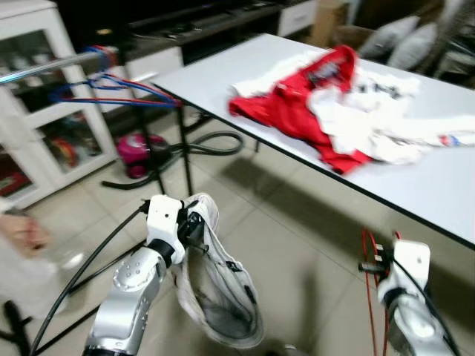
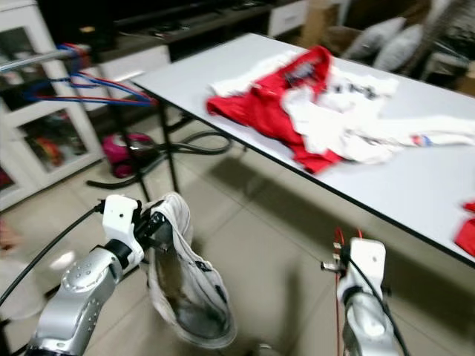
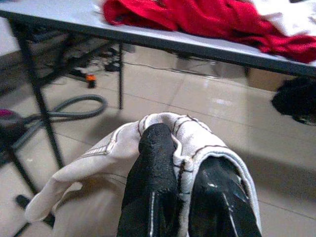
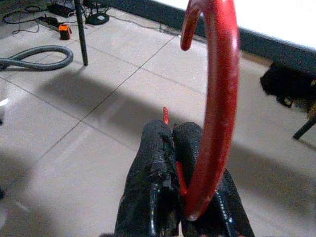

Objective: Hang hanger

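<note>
Two tools: both are occupied, one with cloth and one with the hanger.
Rail: a metal rail (image 1: 44, 67) is seen far left, with blue and red hangers (image 1: 111, 90) already hung on it, well apart from both arms.
Left tool: the left tool (image 3: 190, 197) is closed on a white garment (image 1: 215, 285), which droops below it toward the floor.
Right tool: the right tool (image 4: 180, 197) is clamped shut on a red hanger (image 4: 215, 98), whose hook curves up past the fingers.
Step in hand: the hanger is judged to be carried, not yet hung; the garment appears not yet put on it.
Next move: a turn toward the rail is judged to be called for, with the hook raised above the bar and lowered over it.
Bench: a white bench (image 1: 438, 185) is set to the right, with red and white clothes (image 1: 341, 111) heaped on it.
Room: a tiled floor (image 1: 289, 237), a glass cabinet (image 1: 37, 133) and a pink vacuum cleaner (image 1: 141, 152) with its grey hose are made out.
</note>
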Controlling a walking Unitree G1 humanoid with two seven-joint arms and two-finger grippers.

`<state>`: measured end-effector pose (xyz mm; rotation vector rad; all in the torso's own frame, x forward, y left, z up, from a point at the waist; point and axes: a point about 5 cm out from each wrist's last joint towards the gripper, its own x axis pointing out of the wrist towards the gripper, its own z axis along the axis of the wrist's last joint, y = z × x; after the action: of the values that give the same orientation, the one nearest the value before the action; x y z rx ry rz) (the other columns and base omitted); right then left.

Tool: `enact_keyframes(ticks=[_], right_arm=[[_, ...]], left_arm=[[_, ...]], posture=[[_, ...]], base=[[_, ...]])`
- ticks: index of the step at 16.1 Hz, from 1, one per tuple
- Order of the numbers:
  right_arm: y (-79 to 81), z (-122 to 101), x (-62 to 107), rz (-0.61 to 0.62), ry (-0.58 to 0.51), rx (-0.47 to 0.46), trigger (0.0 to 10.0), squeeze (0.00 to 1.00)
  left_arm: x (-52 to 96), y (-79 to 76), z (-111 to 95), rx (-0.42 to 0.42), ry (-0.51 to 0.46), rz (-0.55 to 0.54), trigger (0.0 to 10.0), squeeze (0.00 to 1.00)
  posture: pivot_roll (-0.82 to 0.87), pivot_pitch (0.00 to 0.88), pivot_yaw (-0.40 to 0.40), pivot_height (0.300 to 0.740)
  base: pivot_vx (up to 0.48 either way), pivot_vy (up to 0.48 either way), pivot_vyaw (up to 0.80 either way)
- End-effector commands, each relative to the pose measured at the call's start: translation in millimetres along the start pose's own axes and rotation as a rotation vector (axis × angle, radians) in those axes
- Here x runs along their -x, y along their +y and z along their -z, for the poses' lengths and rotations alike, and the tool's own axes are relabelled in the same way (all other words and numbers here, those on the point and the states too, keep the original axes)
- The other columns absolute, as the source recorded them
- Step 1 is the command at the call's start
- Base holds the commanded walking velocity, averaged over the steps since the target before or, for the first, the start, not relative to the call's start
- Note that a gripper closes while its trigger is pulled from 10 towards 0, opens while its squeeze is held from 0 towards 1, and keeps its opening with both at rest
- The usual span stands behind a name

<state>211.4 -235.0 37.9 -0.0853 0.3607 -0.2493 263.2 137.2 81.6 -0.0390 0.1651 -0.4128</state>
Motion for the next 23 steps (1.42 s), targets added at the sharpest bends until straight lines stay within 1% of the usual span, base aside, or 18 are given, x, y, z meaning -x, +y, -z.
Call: enact_keyframes(ticks=[1, 3, 4, 5, 7, 8, 10, 11, 13, 14, 15, 16, 17, 18, 19, 20, 21, 23], right_arm=[[4.6, 2, -0.4, -0.024, 0.008, 0.008, 10.0, 0.0], [4.0, 6, 0.4, -0.025, 0.017, 0.018, 10.0, 0.0], [4.1, 8, 2.7, -0.021, 0.026, 0.023, 10.0, 0.0], [3.5, 11, 6.2, -0.036, 0.052, 0.017, 10.0, 0.0], [5.7, 20, 6.2, -0.079, 0.098, 0.03, 10.0, 0.0], [8.7, 29, 4.9, -0.097, 0.134, 0.02, 10.0, 0.0], [10.7, 53, 2.8, -0.095, 0.219, 0.019, 10.0, 0.0], [10.6, 59, 2.4, -0.092, 0.238, 0.013, 10.0, 0.0], [14.9, 82, 0.6, -0.115, 0.325, -0.037, 10.0, 0.0], [17.1, 93, 0.5, -0.128, 0.367, -0.075, 10.0, 0.0], [16.6, 105, 1.9, -0.128, 0.415, -0.082, 10.0, 0.0], [16.3, 108, 2.8, -0.128, 0.429, -0.077, 10.0, 0.0], [17.1, 113, 2.9, -0.119, 0.442, -0.09, 10.0, 0.0], [19.0, 114, 2.5, -0.111, 0.439, -0.11, 10.0, 0.0], [21.1, 113, 1.1, -0.11, 0.425, -0.127, 10.0, 0.0], [22.2, 112, 0.0, -0.114, 0.415, -0.13, 10.0, 0.0], [23.9, 110, -2.3, -0.121, 0.4, -0.131, 10.0, 0.0], [24.3, 104, -7.8, -0.134, 0.36, -0.129, 10.0, 0.0]], left_arm=[[-0.6, -2.5, -10, -0.027, -0.033, 0.014, 10.0, 0.0], [4.0, -3.8, -6, -0.022, -0.019, 0.021, 10.0, 0.0], [8.7, -3.7, 1, -0.022, 0.004, 0.034, 10.0, 0.0], [11.3, -5.6, 4, -0.045, 0.023, 0.057, 10.0, 0.0], [13.2, -10.2, -1, -0.063, 0.021, 0.078, 10.0, 0.0], [16.8, -11.2, -1, -0.063, 0.021, 0.083, 10.0, 0.0], [25.8, -10.5, 3, -0.063, 0.042, 0.087, 10.0, 0.0], [26.7, -10.4, 4, -0.058, 0.045, 0.084, 10.0, 0.0], [22.9, -12.7, 0, -0.012, 0.023, 0.061, 10.0, 0.0], [18.9, -16.5, -2, 0.006, 0.017, 0.062, 10.0, 0.0], [16.3, -19.6, 1, 0.025, 0.038, 0.073, 10.0, 0.0], [15.3, -19.0, 5, 0.022, 0.066, 0.066, 10.0, 0.0], [12.8, -14.8, 9, 0.029, 0.101, 0.035, 10.0, 0.0], [9.6, -10.6, 10, 0.042, 0.111, 0.014, 10.0, 0.0], [5.8, -8.4, 8, 0.011, 0.101, 0.007, 10.0, 0.0], [4.2, -8.0, 6, 0.005, 0.09, 0.005, 10.0, 0.0], [1.7, -7.4, 4, 0.019, 0.076, -0.004, 10.0, 0.0], [-3.1, -10.1, -1, 0.023, 0.061, -0.012, 10.0, 0.0]], posture=[[0.08, 0.0, 0.029, 0.74], [0.06, 0.0, 0.037, 0.74], [0.04, 0.0, 0.037, 0.74], [0.06, 0.0, 0.026, 0.74], [0.08, 0.003, 0.014, 0.74], [0.09, 0.017, 0.013, 0.74], [0.08, 0.037, 0.006, 0.74], [0.08, 0.039, 0.003, 0.74], [0.08, 0.051, -0.009, 0.74], [0.09, 0.043, -0.012, 0.74], [0.09, 0.033, -0.009, 0.74], [0.09, 0.02, -0.004, 0.74], [0.09, 0.012, 0.002, 0.74], [0.09, 0.0, 0.008, 0.74], [0.09, 0.0, 0.012, 0.74], [0.09, 0.0, 0.015, 0.74], [0.08, 0.0, 0.02, 0.74], [0.08, 0.0, 0.019, 0.74]], base=[[0.0, 0.0, -0.8], [0.0, 0.0, -0.8], [0.0, 0.0, -0.8], [0.0, 0.0, -0.8], [0.0, 0.0, -0.8], [0.0, 0.0, -0.8], [0.0, 0.0, -0.8], [0.0, 0.0, -0.8], [0.0, 0.0, -0.8], [0.0, 0.0, -0.8], [0.0, 0.0, -0.8], [0.0, 0.0, -0.8], [0.0, 0.0, -0.8], [0.0, 0.0, -0.8], [0.0, 0.0, -0.8], [0.0, 0.0, -0.8], [0.0, 0.0, -0.8], [0.0, -0.141, 0.0]])
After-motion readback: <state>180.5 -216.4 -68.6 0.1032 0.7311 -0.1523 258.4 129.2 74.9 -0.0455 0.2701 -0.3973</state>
